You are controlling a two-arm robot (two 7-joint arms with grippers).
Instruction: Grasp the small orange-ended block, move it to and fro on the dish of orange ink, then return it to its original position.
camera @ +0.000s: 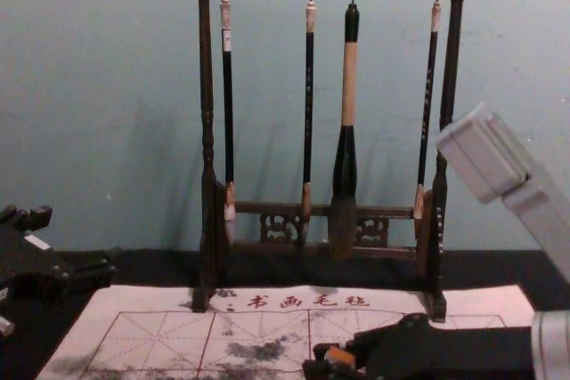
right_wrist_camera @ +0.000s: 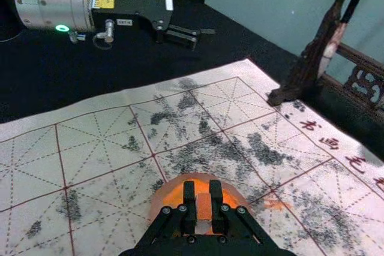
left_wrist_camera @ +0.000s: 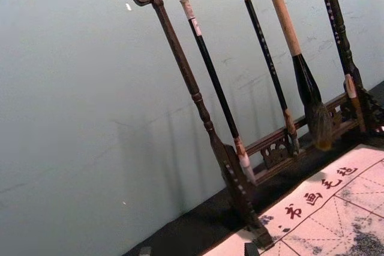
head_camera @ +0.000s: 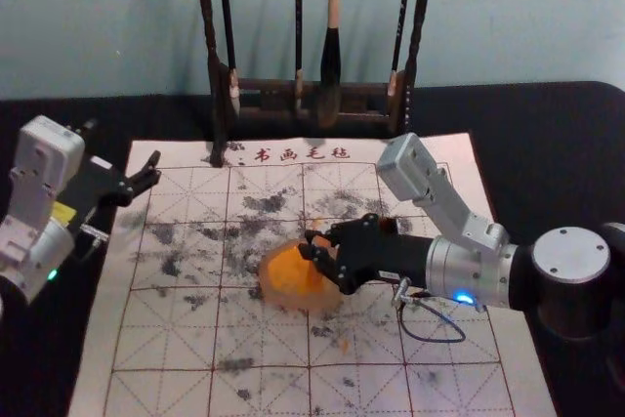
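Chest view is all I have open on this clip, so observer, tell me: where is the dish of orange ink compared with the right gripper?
Observer: The head view shows the dish near the middle of the grid mat, with the fingertips of the right gripper over its right side.

Operator: I can make out a bit of orange at those fingertips. Is the block held from one side or both?

Observer: Both. In the right wrist view, a finger lies along each side of the orange-ended block, shut on it. Whether its lower end touches the ink, I cannot tell.
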